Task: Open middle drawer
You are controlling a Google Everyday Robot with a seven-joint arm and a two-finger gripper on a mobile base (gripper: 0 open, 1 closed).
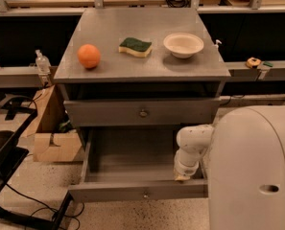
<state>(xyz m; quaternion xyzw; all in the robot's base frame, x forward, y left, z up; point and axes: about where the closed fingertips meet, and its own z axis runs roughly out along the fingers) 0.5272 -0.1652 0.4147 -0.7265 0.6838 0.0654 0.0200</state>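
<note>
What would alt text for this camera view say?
The robot's tool hangs inside the open middle drawer of a grey cabinet, near its right front corner. On top sit an orange, a sponge and a bowl.

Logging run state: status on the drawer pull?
Gripper low inside middle drawer, right side, just behind its front. Drawer pulled well out. No obstruction seen.
</note>
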